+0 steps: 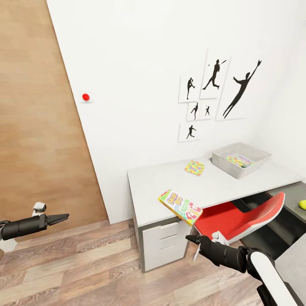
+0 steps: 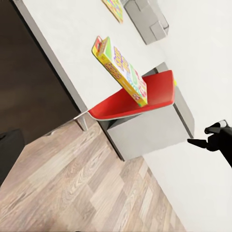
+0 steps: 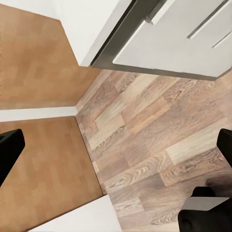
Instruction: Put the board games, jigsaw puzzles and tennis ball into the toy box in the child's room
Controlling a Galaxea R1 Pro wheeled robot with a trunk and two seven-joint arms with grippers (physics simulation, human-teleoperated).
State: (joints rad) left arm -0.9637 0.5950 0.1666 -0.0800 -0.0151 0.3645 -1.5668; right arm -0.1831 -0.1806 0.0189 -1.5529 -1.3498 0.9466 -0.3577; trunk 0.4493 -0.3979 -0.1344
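1. Right gripper (image 1: 193,239) hangs low before the drawer fronts; I hold nothing in it, and the right wrist view, looking down at the wood floor (image 3: 145,145), shows its fingers (image 3: 9,150) spread wide apart.
2. Left gripper (image 1: 63,217) hovers out over the floor, well apart from the table (image 1: 153,187); its tips are open, set apart, nothing between them.
3. Skip-Bo game (image 1: 180,206) lies at the table's near edge, part overhanging, just above and beyond my right gripper. I judge this the approach step: the next move calls for raising the right arm to table height and closing in on that box.
4. Red chair (image 1: 242,214) sits tucked beneath the top, beside the game.
5. One jigsaw puzzle (image 1: 194,168) lies farther back on the top.
6. Toy box (image 1: 221,161) stands beyond, near the wall, a second puzzle (image 1: 240,161) already inside.
7. Tennis ball (image 1: 302,204) rests on the lower section, far right.
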